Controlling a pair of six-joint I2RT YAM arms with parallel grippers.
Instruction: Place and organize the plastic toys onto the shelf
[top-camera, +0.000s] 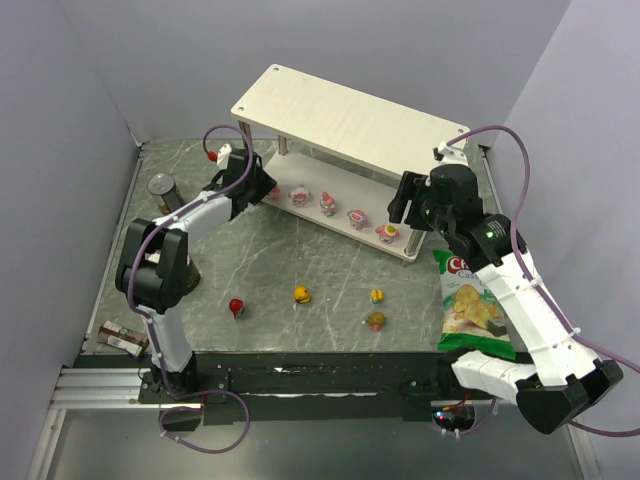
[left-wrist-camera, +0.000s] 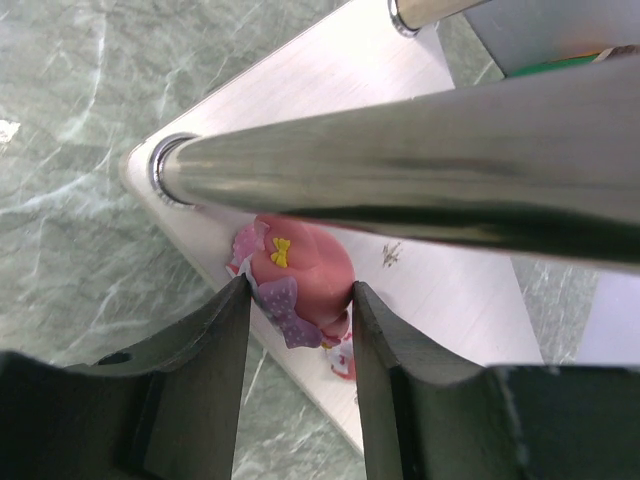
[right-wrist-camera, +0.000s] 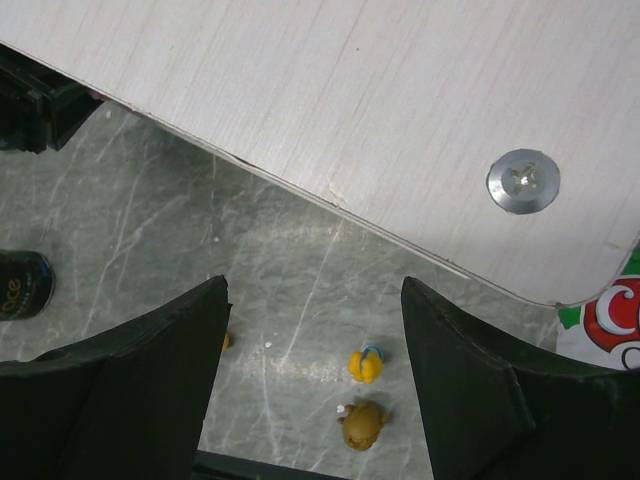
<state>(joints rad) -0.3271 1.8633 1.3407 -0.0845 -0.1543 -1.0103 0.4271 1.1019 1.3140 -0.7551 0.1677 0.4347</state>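
Five pink-and-white figurines (top-camera: 328, 204) stand in a row on the lower pale wood board of the shelf (top-camera: 350, 115). The left pincer (left-wrist-camera: 298, 292) is clenched on the end figurine (left-wrist-camera: 300, 262), glossy with a small yellow bow, just beyond a silver post (left-wrist-camera: 420, 170). The right pincer (right-wrist-camera: 315, 290) hangs released over the top board's corner. Below it on the marbled table (top-camera: 300, 250) lie four toys: red (top-camera: 236, 307), orange-yellow (top-camera: 301, 294), yellow-blue (top-camera: 377, 296) and brown-pink (top-camera: 375, 321). To its right lies one green chips bag (top-camera: 470, 300) reading "Ch". Three cans sit beside the left pincer's arm, two upright (top-camera: 162, 187) and one lying (top-camera: 122, 338).

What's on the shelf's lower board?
Five pink-and-white toys in a row along its front edge; left gripper grips the leftmost toy. Rear hidden under the top board.
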